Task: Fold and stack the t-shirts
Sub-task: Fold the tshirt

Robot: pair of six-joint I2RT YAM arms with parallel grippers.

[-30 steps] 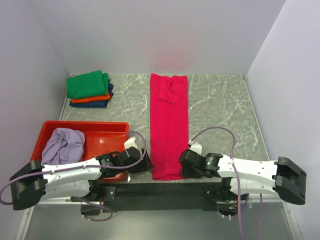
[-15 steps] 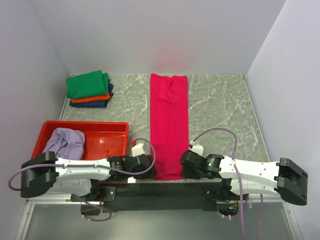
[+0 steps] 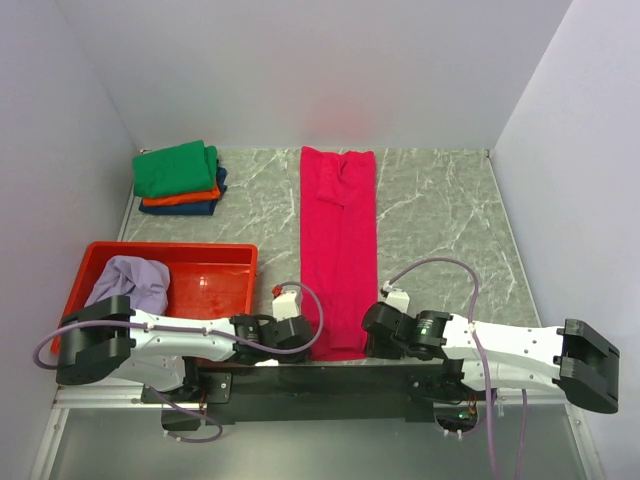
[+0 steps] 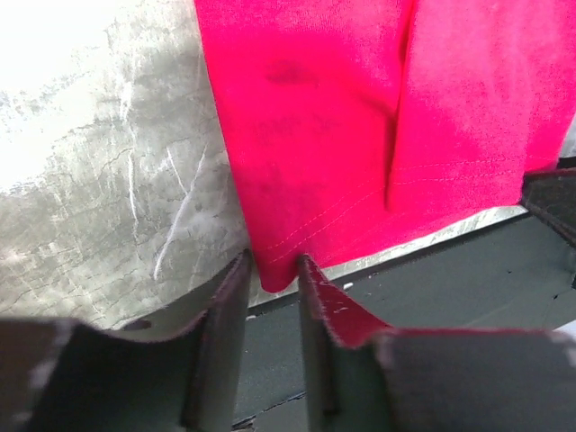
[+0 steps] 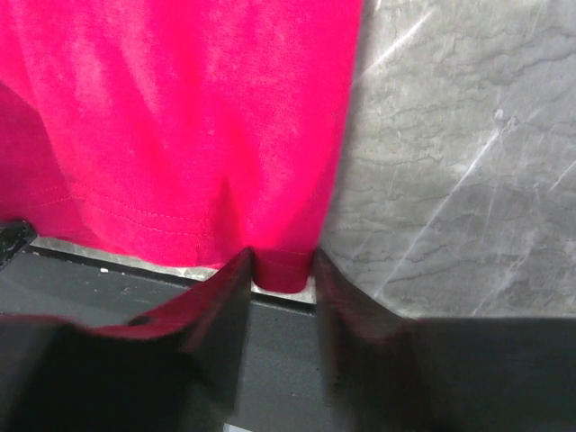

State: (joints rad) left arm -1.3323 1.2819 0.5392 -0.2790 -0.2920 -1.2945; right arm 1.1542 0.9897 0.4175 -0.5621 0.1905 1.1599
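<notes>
Three shirts (image 3: 180, 178) sat stacked; lavender shirt (image 3: 130, 285) lay in tray (image 3: 215, 283); crimson shirt (image 3: 338, 250) half-folded, both jaws narrowly astride its hem corners, grip unclear.

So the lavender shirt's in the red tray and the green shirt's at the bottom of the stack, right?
No: the green shirt is on top of the stack, per the top view. The lavender shirt is in the tray.

You can count five t-shirts (image 3: 338, 250), one red tray (image 3: 215, 285), two arms (image 3: 180, 335) and one table (image 3: 440, 200).
</notes>
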